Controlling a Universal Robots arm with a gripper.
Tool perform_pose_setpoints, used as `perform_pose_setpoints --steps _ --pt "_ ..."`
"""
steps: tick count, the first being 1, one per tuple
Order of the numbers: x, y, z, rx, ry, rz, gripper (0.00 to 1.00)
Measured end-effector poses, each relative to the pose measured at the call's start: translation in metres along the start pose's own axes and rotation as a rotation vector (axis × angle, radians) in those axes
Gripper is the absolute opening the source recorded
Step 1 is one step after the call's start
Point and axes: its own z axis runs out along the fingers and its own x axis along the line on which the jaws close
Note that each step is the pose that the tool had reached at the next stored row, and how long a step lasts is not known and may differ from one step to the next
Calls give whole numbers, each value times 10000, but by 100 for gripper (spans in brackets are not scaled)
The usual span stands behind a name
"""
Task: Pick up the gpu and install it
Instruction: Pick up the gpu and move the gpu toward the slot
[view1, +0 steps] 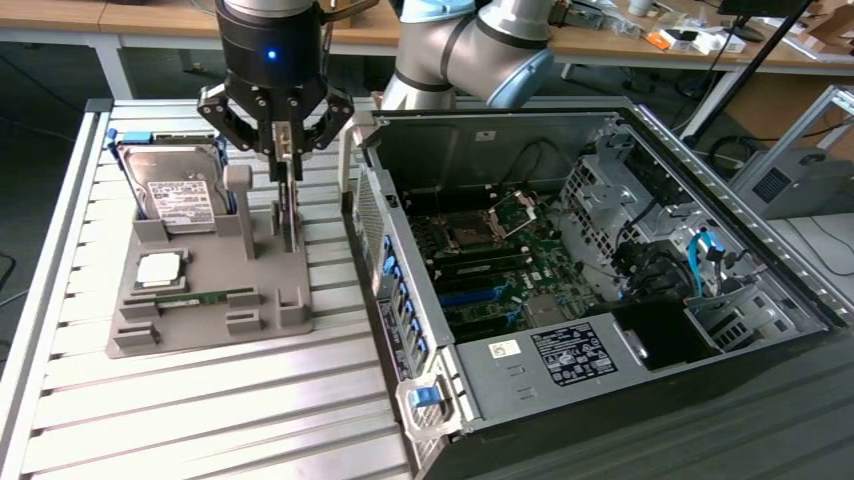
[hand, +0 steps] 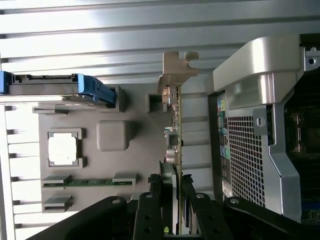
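The gpu (view1: 288, 215) stands on edge, thin and dark, at the grey parts holder's (view1: 200, 325) edge nearest the computer case. My gripper (view1: 283, 160) comes down over its top edge, one finger on each face, shut on the card. In the wrist view the gpu (hand: 176, 135) is edge-on, its silver bracket (hand: 177, 70) at the far end, and my gripper (hand: 172, 197) clamps it between its black fingers. Whether the card's lower edge still rests in the grey holder (hand: 135, 165) I cannot tell.
The open computer case (view1: 561, 260) lies at the exterior view's right with its motherboard (view1: 494, 260) exposed. The holder also carries a hard drive (view1: 180, 195) in a blue frame, a processor (view1: 158, 267) and a green memory stick (view1: 187, 298). Ribbed aluminium table (view1: 200, 420) surrounds them.
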Motion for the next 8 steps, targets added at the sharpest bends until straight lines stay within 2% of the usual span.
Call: perform_pose_setpoints --steps 8 --pt "-2 4 -81 -1 0 0 27"
